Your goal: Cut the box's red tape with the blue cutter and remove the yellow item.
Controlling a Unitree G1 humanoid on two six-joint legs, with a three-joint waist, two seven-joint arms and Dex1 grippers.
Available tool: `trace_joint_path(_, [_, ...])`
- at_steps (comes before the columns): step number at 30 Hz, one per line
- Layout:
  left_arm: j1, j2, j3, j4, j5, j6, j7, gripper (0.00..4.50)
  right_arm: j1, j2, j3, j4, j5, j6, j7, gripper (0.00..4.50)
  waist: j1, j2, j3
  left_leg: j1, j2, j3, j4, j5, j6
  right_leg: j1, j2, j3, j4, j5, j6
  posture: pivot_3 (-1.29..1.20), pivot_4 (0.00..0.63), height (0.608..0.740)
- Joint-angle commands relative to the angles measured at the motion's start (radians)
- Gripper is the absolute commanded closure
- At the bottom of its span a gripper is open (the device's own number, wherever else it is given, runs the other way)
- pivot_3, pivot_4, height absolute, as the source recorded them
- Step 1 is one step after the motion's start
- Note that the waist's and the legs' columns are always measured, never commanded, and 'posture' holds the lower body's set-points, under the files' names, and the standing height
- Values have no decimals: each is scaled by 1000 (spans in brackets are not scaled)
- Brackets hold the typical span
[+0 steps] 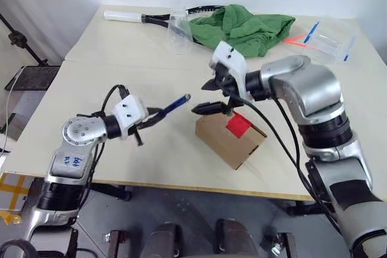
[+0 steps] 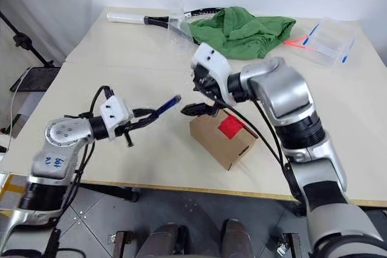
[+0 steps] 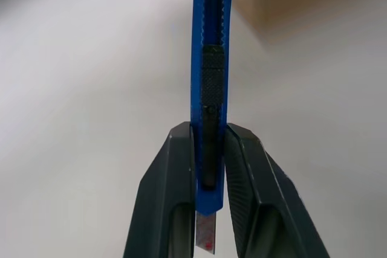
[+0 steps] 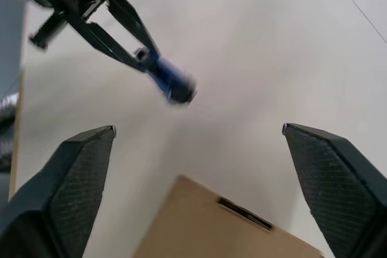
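Left gripper sits over the left part of the desk, jaws closed on the cutter. The cutter is pinched at one end between the two fingers and sticks out past the tips, pointing up and right toward the box. In the left wrist view its blue body runs straight out along the jaw line, black slider facing the camera, and a short bit of blade shows behind the fingers. The cutter tip is near the right gripper but not touching it or the box.

Box lies on the desk near the front edge, centre-right, turned at an angle. Red tape is on its top face. Flaps look closed.

Right gripper hovers just above the box's far-left corner, jaws wide apart and holding nothing. From the right wrist view, the two fingers stand far apart with the box edge low between them and the cutter end further out, between the jaw lines but well clear of the pads.

Back of the desk: racket, clear cup, green cloth, then a clear container with light blue sticks at the far right.
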Motion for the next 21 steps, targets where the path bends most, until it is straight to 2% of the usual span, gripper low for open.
trace_joint_path(1, [-48,-45,39,58,13,-191,88,4118,-91,2,-59,73,29,104,-62,54,-2,0,0,0,0,0,0,0,0,0,0,-1,0,0,0,0,150,740])
trace_joint_path(8, [-67,-78,6,127,27,-326,115,4118,-200,35,-133,204,95,189,-119,54,-6,0,0,0,3,3,-2,0,0,-1,-1,-9,-1,0,0,0,150,740])
trace_joint_path(12, [-88,-97,-24,170,60,-340,134,4118,-239,54,-183,267,138,210,-142,54,-3,0,0,0,2,3,-1,0,0,-1,-1,-9,-1,0,0,0,150,740])
trace_joint_path(21, [-107,-121,-43,174,43,-324,127,4118,-234,64,-157,267,195,196,-139,54,-4,0,0,-1,2,2,-1,0,0,-1,-2,-11,-1,0,0,0,150,740])
